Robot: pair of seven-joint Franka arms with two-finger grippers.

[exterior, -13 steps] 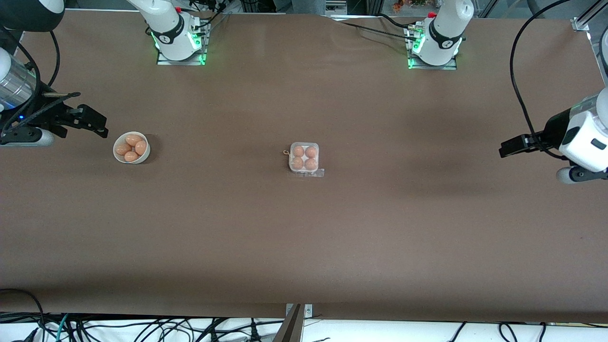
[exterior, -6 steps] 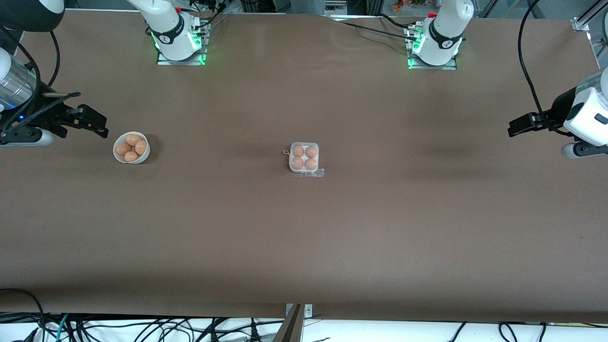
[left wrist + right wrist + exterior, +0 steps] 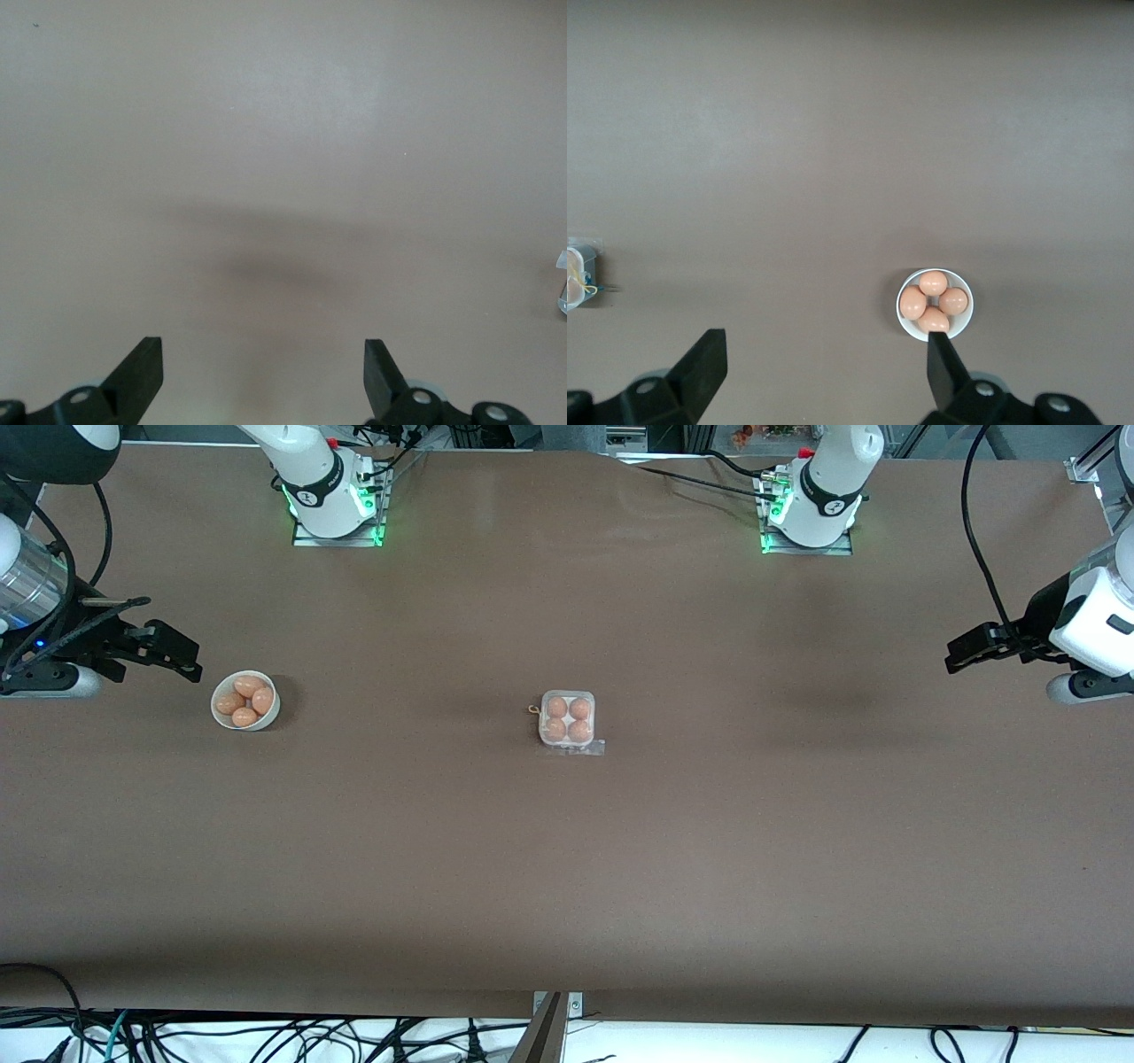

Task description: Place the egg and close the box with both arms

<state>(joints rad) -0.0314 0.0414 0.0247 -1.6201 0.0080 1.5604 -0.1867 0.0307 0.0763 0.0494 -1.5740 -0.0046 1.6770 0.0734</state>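
Observation:
The box [image 3: 568, 693], a small clear-plastic carton, sits mid-table with a brown egg [image 3: 556, 707] in every cell. A clear flap juts from its edge nearer the front camera. Whether the lid is latched I cannot tell. My right gripper [image 3: 168, 657] hovers open at the right arm's end of the table, beside the bowl. In its wrist view the right gripper [image 3: 827, 367] is empty and the box [image 3: 576, 276] shows at the edge. My left gripper [image 3: 961, 655] hangs open over bare table at the left arm's end. The left wrist view shows the left gripper [image 3: 264, 372] holding nothing.
A round white bowl [image 3: 215, 707] with several brown eggs stands toward the right arm's end, level with the box; the bowl [image 3: 970, 310] also shows by one right fingertip [image 3: 943, 354]. Brown tabletop stretches between bowl, box and left gripper.
The left arm has drawn back toward its end of the table and toward the bases' side. The right arm, box and bowl have not moved.

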